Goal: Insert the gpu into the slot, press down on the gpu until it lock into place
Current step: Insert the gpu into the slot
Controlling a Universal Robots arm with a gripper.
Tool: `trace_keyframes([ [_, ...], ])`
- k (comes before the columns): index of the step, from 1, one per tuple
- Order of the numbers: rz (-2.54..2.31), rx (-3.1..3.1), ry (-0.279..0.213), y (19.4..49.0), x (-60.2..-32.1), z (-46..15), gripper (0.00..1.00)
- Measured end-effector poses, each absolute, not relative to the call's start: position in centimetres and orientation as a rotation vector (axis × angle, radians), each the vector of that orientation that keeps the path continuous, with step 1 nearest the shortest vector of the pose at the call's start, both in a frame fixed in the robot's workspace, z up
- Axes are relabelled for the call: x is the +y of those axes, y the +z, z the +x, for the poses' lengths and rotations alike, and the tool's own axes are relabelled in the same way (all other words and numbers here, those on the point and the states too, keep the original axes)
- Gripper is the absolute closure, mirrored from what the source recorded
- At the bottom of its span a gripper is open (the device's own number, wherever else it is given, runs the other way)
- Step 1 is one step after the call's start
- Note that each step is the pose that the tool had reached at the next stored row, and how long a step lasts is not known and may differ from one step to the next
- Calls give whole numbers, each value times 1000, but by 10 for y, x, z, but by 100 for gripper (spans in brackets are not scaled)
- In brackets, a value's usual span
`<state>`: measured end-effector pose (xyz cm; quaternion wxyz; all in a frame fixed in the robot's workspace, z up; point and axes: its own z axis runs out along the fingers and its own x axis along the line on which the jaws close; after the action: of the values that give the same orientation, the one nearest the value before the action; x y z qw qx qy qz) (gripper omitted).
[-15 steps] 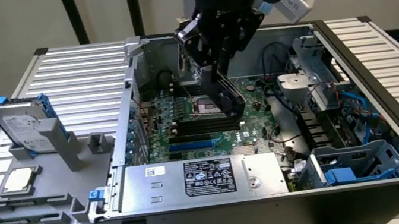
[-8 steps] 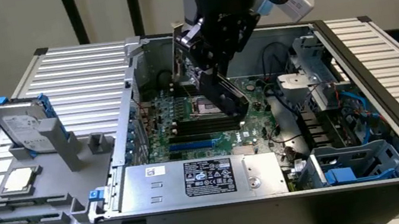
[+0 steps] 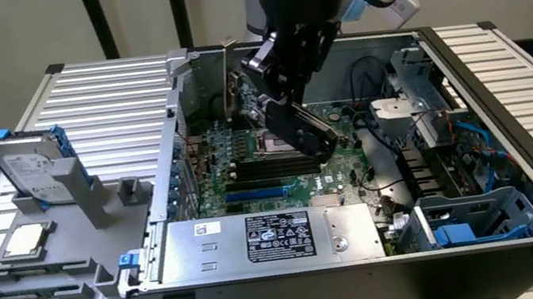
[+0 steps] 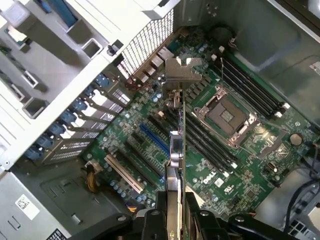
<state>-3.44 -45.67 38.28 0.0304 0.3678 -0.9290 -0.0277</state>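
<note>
My gripper (image 3: 283,98) is shut on the gpu (image 3: 304,134), a thin black card that hangs tilted above the green motherboard inside the open computer case. In the wrist view I see the gpu (image 4: 176,142) edge-on, running away from my gripper (image 4: 174,200), with its silver end bracket (image 4: 183,70) at the far end. The slot (image 4: 153,138), a long blue strip on the board, lies just beside the card's line and the card does not touch it. In the exterior view the slot (image 3: 255,194) sits below and to the left of the card's lower end.
Black memory slots (image 4: 250,87) and the CPU socket (image 4: 225,115) lie on the card's other side. The silver power supply (image 3: 270,237) borders the board in front. A grey hard drive with blue rails (image 3: 34,166) stands on a fixture outside the case. Cables and a drive cage (image 3: 471,221) fill the exterior view's right.
</note>
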Motion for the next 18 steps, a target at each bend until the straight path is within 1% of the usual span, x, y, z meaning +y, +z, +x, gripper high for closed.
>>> trace_keyframes([
  [14, 1493, -2713, -60, 373, -457, -34, 74],
  [18, 1595, -2666, -65, 371, -457, -34, 74],
])
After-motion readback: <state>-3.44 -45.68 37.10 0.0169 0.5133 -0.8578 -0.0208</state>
